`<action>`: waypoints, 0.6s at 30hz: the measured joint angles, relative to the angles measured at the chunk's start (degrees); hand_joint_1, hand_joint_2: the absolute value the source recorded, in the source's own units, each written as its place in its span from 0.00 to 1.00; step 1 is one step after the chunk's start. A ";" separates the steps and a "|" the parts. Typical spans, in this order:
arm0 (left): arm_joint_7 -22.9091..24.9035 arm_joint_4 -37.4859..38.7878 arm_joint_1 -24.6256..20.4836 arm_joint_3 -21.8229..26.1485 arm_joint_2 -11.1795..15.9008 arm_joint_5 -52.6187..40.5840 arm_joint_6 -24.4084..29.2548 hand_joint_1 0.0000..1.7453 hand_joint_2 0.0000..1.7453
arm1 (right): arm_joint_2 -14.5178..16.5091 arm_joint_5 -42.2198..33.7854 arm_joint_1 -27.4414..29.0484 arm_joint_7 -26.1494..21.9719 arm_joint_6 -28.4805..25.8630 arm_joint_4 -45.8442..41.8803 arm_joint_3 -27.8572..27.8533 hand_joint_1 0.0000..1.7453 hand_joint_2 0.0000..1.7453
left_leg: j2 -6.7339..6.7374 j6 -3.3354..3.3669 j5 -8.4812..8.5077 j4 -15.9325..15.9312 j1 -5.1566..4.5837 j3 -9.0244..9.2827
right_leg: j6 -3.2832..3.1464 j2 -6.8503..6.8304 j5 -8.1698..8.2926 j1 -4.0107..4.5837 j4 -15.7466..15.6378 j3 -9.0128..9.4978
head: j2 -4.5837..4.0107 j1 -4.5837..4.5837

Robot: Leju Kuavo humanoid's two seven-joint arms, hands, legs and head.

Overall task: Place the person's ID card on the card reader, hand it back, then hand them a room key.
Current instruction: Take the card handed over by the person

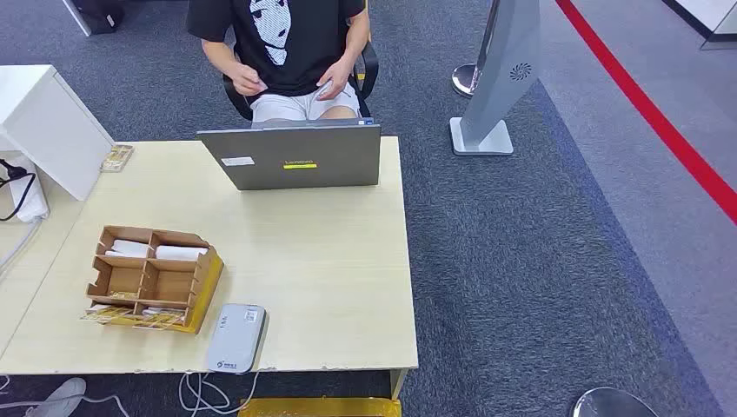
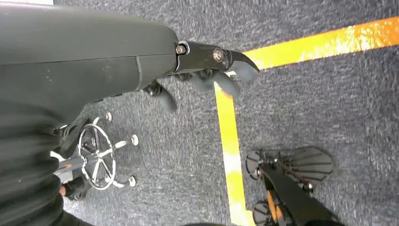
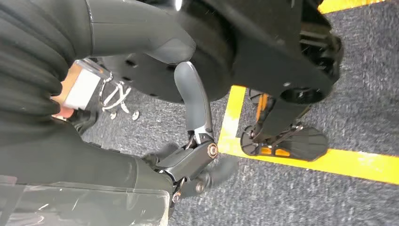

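Opening step: our left hand [image 2: 207, 70] and right hand [image 3: 197, 160] hang empty, fingers loosely apart; next we must take the person's [image 1: 287, 43] card for the reader [image 1: 236, 337].

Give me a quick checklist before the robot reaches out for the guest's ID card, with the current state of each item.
1. Card reader free on top: ok, nothing lies on it.
2. Left hand free: ok, it holds nothing.
3. Right hand free: ok, nothing in it.
4. Person seated behind the laptop: ok.
5. ID card offered: cannot tell; something small is in the person's hand, not held out.
6. Room keys in the cardboard organizer: cannot tell.
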 joint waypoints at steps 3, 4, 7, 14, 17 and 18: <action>0.03 0.25 -0.55 2.68 -0.28 -2.41 0.04 0.00 1.00 | -0.07 -0.76 -0.98 0.43 0.04 0.26 1.81 0.00 1.00 | 0.00 0.00 0.00 0.00 0.00 -0.01 | 0.00 0.00 0.00 0.00 0.00 0.00 | 0.00 0.01; 0.04 0.39 -0.84 4.09 -0.42 -3.56 0.08 0.00 1.00 | -0.10 -1.15 -1.46 0.60 0.05 0.40 2.69 0.00 1.00 | 0.00 0.00 0.00 0.01 0.00 -0.01 | 0.00 0.00 0.00 0.00 0.00 0.00 | 0.00 0.01; -0.29 0.97 -1.67 8.73 -0.85 -6.52 0.22 0.00 1.00 | -0.14 -2.31 -2.82 1.09 -0.03 0.80 5.26 0.00 1.00 | 0.00 0.00 -0.01 0.01 0.00 -0.01 | 0.01 0.00 0.00 0.00 0.00 0.00 | 0.00 0.01; -4.70 2.54 -3.62 20.99 -1.99 -10.61 -0.76 0.00 1.00 | -0.55 -4.87 -5.22 1.63 -0.63 1.91 10.33 0.00 0.75 | 0.00 0.01 -0.01 0.03 0.00 -0.01 | 0.01 0.00 0.00 0.00 0.00 0.00 | 0.00 0.01; -7.96 3.17 -4.43 26.06 -2.49 -11.59 -2.05 0.00 1.00 | -0.72 -6.17 -5.94 1.52 -0.99 2.46 11.80 0.00 1.00 | 0.00 0.01 -0.01 0.05 -0.01 -0.01 | 0.01 0.00 0.00 0.00 0.00 0.00 | 0.00 0.01; -9.22 3.36 -4.70 27.71 -2.62 -11.86 -2.56 0.00 1.00 | -0.75 -6.68 -6.14 1.45 -1.17 2.66 12.17 0.00 1.00 | 0.00 0.01 -0.01 0.05 -0.01 -0.01 | 0.01 0.00 0.00 0.00 0.00 0.00 | 0.00 0.01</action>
